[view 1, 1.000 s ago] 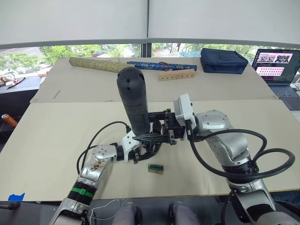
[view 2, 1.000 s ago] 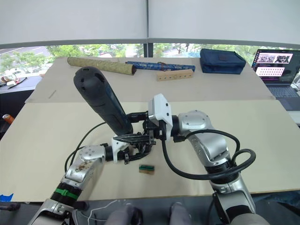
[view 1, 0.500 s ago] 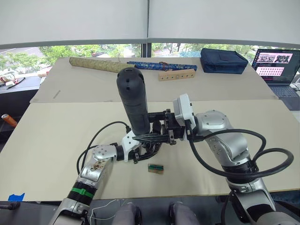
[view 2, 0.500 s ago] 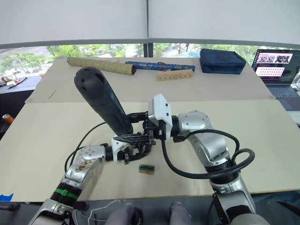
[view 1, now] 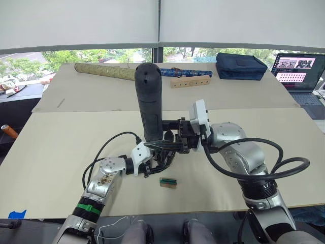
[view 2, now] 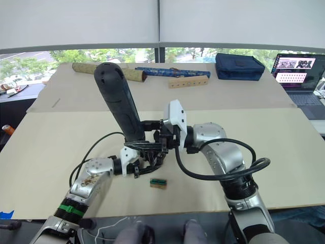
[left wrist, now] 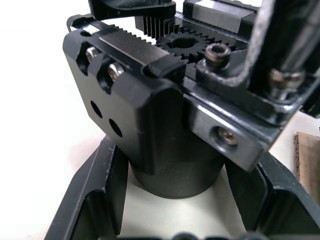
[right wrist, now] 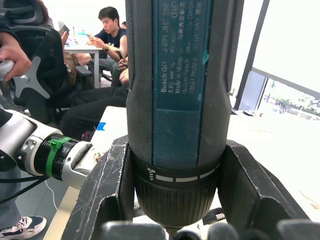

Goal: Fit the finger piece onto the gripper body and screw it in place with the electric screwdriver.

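Centrally, over a tan table (view 1: 61,147), the right gripper (view 1: 170,137) clamps the screwdriver (view 1: 149,104) low on its thick barrel, the rounded end rising well above the fingers. Just below, the left gripper (view 1: 155,160) is closed around the gripper body (left wrist: 150,125) at its rounded base. The screwdriver looks heavy, rigid and top-weighted, so a low grip near the collar seems steadiest. The body looks hard plastic and metal, best held by its base. A small green-and-tan block (view 1: 168,182) lies near the left gripper.
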You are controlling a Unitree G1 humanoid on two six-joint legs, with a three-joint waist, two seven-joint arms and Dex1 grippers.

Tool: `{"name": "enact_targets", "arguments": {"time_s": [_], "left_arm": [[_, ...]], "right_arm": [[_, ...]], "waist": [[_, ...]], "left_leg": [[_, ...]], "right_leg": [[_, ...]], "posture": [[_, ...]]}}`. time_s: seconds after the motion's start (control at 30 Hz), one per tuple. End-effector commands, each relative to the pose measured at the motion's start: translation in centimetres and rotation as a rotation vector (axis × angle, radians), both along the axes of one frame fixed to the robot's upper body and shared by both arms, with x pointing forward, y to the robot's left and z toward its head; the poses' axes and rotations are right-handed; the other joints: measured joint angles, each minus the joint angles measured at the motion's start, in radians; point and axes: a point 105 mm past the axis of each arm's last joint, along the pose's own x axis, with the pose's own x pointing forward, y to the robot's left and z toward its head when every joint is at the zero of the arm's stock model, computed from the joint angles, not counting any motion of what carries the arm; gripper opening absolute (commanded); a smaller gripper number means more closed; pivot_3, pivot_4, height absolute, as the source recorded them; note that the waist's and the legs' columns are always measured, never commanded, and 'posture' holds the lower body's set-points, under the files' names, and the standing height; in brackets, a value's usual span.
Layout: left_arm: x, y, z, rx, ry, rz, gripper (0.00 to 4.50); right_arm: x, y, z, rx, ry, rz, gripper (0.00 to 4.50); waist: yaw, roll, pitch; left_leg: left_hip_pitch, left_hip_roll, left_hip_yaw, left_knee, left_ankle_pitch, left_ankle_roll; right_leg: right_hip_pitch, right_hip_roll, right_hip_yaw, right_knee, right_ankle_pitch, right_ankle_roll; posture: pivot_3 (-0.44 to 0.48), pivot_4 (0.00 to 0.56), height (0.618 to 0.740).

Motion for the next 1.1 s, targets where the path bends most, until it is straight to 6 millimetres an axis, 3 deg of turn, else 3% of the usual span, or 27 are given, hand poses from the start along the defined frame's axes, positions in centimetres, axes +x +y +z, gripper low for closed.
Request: {"name": "enact_targets", "arguments": {"time_s": [0.03,0.4,0.73,1.1], "left_arm": [[-1.0,0.3,-2.5,0.047,0.111,-0.001,2.29],[-1.0,0.3,-2.5,0.045,0.111,0.000,2.29],[-0.9,0.4,-2.4,0.050,0.111,0.003,2.29],[-1.0,0.6,-2.4,0.055,0.110,0.005,2.29]], "right_arm": [[0.5,-0.2,-0.2,-0.036,0.009,-0.030,1.90],[0.9,-0.2,-0.9,-0.094,0.100,-0.076,1.90],[2.4,0.0,-2.8,-0.156,0.153,-0.168,1.90],[2.5,-0.1,-4.5,-0.180,0.202,-0.193,1.90]], "waist": [[-0.001,0.000,0.000],[-0.001,0.000,-0.002],[-0.003,-0.001,-0.011],[-0.008,0.001,-0.023]], "left_leg": [[0.000,0.000,0.000,0.000,0.000,0.000],[0.000,0.000,0.000,0.000,0.000,0.000],[0.004,0.000,0.000,-0.002,0.000,0.000],[0.005,0.001,0.001,-0.004,0.000,-0.001]], "right_leg": [[0.000,0.000,0.000,0.000,0.000,0.000],[0.000,0.000,0.000,0.000,0.000,0.000],[0.002,-0.001,0.000,0.000,0.000,0.000],[0.002,-0.001,0.000,-0.001,-0.001,-0.001]], "posture": [[0.000,0.150,0.740],[0.000,0.150,0.740],[0.000,0.150,0.740],[0.000,0.150,0.740]]}}
